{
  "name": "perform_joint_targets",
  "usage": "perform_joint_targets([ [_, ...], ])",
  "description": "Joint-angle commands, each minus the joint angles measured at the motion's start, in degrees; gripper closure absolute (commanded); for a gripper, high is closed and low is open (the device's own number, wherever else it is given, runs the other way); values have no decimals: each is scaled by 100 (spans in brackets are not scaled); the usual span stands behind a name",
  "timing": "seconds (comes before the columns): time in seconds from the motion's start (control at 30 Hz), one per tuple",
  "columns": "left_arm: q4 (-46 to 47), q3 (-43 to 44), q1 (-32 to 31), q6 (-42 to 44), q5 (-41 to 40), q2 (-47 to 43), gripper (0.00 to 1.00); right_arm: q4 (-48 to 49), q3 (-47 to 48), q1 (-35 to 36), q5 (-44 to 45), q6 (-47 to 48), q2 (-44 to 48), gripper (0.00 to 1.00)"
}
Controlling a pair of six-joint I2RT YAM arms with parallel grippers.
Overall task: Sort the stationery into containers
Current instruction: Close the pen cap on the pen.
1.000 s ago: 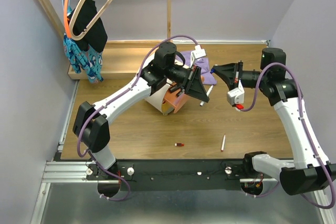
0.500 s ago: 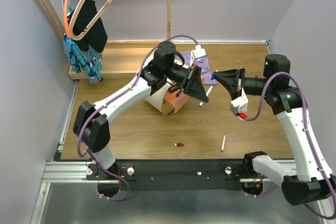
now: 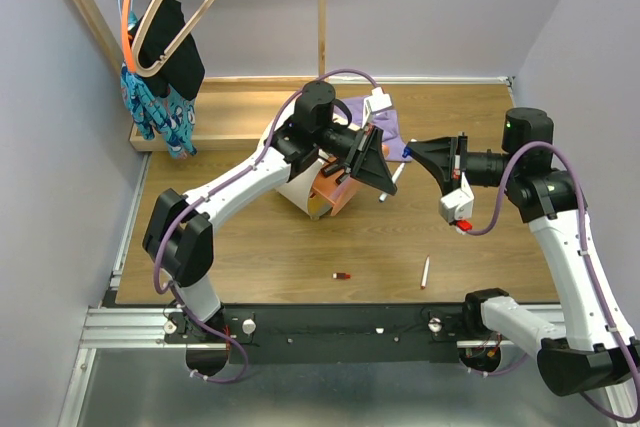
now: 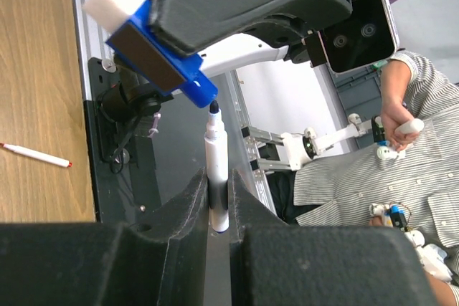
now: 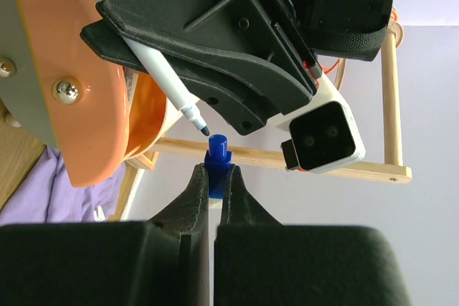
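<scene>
Looks like capping: left gripper [image 4: 217, 202] clamps the thin white marker [image 4: 216, 166] just beside the cream orange-faced drum [image 3: 293, 190]. Right gripper [image 5: 214, 177] pinches a small blue plastic cap [image 5: 216, 154], probably just off the nib. Next: line up, push on.

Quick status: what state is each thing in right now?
left gripper: shut on marker
marker: uncapped, tip bare
right gripper: shut on blue cap
blue cap: off the marker, near its tip
white pen: lying loose on table
drum container: partly hidden, drawer unclear
</scene>
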State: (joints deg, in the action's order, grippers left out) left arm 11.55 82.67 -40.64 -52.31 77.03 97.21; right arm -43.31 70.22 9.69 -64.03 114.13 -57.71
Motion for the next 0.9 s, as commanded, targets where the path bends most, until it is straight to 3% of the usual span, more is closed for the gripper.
perform_joint_targets([
  [0.0,233,-93,39,-95,136,53,100,-213,-78,33,-198,3406,94,100],
  [0.87,488,-138,100,-235,119,79,100,-248,-148,103,365,3397,41,99],
])
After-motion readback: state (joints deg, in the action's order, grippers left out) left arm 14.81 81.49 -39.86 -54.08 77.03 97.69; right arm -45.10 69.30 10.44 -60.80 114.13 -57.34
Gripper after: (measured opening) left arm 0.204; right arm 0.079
